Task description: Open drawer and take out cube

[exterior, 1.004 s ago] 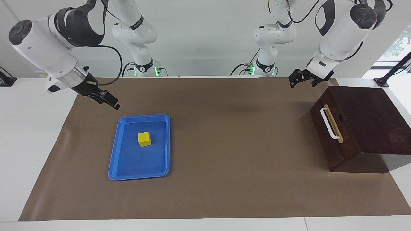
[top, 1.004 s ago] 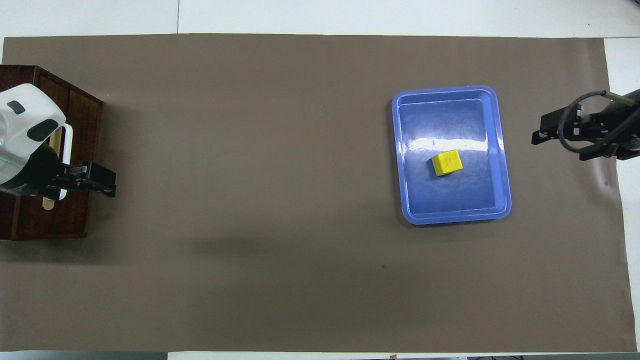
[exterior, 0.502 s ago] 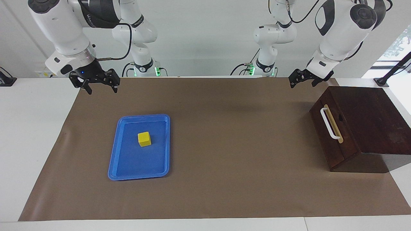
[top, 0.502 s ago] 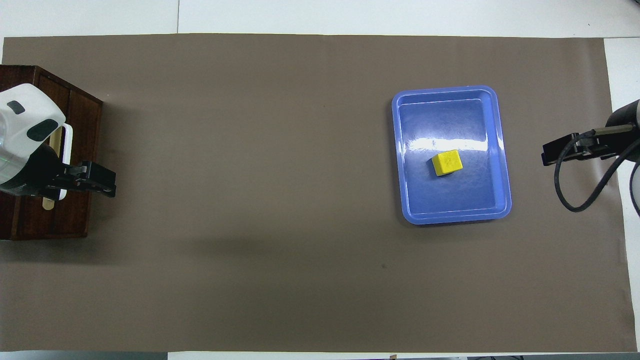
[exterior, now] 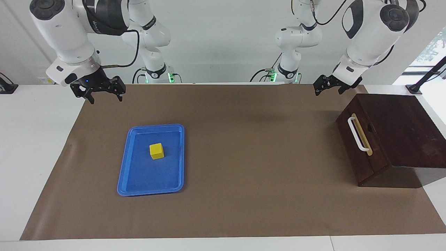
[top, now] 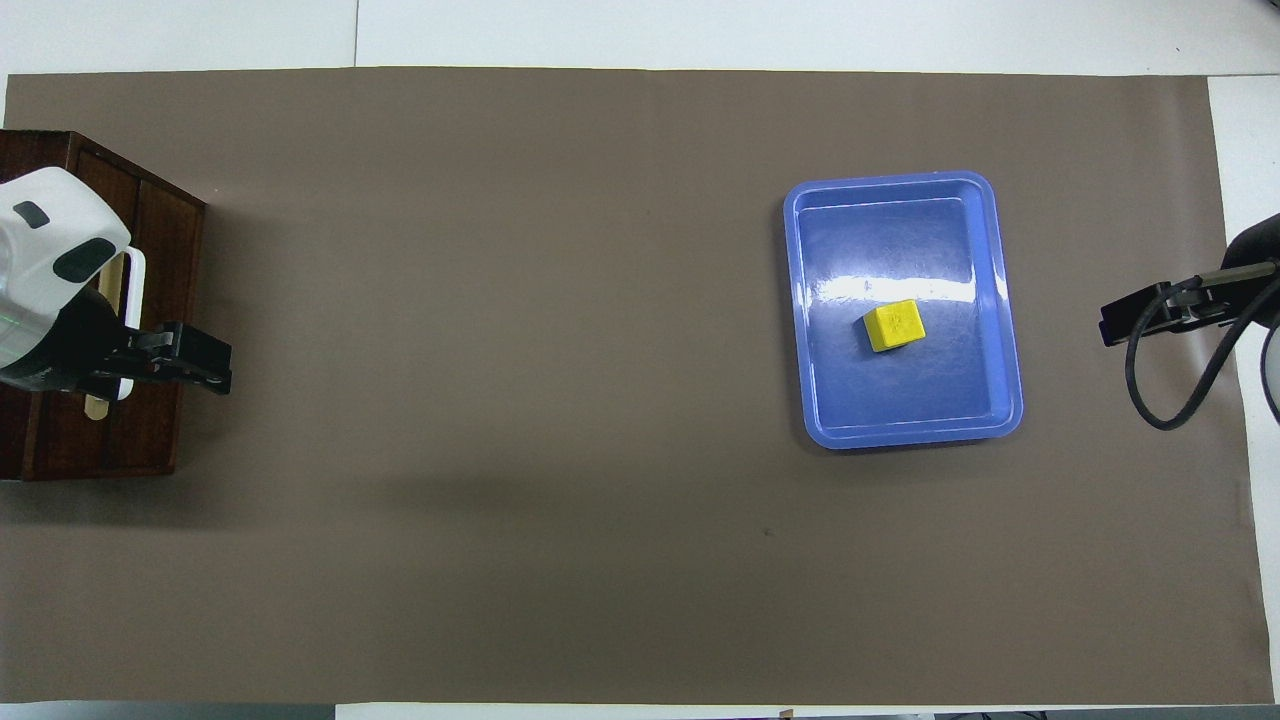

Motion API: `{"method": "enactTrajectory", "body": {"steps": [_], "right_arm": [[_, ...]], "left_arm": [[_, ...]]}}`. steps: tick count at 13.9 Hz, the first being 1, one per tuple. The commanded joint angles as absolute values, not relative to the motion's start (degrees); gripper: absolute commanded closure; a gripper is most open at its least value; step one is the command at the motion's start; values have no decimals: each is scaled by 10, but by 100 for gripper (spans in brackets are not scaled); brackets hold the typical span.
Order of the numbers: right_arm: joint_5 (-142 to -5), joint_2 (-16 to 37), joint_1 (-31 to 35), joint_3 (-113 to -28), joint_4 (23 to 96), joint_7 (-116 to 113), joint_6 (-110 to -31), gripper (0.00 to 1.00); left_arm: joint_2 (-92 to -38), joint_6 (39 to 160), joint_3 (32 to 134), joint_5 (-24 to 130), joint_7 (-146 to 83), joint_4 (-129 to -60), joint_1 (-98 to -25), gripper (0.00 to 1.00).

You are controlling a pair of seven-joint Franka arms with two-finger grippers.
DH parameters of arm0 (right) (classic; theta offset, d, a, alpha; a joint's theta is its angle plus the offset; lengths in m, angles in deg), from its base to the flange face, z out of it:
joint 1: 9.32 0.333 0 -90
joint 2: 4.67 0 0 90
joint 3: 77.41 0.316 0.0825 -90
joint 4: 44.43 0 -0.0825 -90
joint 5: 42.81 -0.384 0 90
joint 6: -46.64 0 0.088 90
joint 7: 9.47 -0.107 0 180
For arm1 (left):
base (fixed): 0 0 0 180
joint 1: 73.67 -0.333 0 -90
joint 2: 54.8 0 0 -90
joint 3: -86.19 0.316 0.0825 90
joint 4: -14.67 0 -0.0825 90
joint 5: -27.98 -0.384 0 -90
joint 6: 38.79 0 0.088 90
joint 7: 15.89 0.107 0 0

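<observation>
The dark wooden box [exterior: 400, 132] stands at the left arm's end of the table. Its drawer [exterior: 360, 146] is shut, and the white bar handle [exterior: 354, 133] faces the table's middle. The box also shows in the overhead view [top: 160, 300]. The yellow cube [exterior: 156, 151] lies in the blue tray [exterior: 139, 181], toward the right arm's end; it also shows in the overhead view [top: 893, 326]. My left gripper [exterior: 327, 91] is open and empty, raised over the mat beside the box. My right gripper [exterior: 104, 97] is open and empty, raised over the mat's edge, apart from the tray.
A brown mat [exterior: 244, 174] covers the table's middle. The blue tray [top: 960, 420] holds only the cube. White table shows past the mat's ends [exterior: 35, 139]. The right arm's cable [top: 1160, 400] hangs in a loop by its gripper.
My right gripper has drawn up and away from the tray toward the right arm's end of the mat and turned to point down. The left arm, cube and drawer have not moved.
</observation>
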State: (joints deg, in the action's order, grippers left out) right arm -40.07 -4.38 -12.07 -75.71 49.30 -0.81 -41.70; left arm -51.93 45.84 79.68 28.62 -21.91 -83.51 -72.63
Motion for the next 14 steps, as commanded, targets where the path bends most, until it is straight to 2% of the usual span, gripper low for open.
{"method": "enactTrajectory", "body": {"steps": [1, 14], "right_arm": [[-420, -49, -127, -756, 494, -7, -414, 0], [-435, -49, -127, -756, 490, -16, -417, 0]], "left_arm": [[-510, 450, 799, 294, -218, -837, -729, 0], [-510, 450, 799, 294, -218, -837, -729, 0]]}}
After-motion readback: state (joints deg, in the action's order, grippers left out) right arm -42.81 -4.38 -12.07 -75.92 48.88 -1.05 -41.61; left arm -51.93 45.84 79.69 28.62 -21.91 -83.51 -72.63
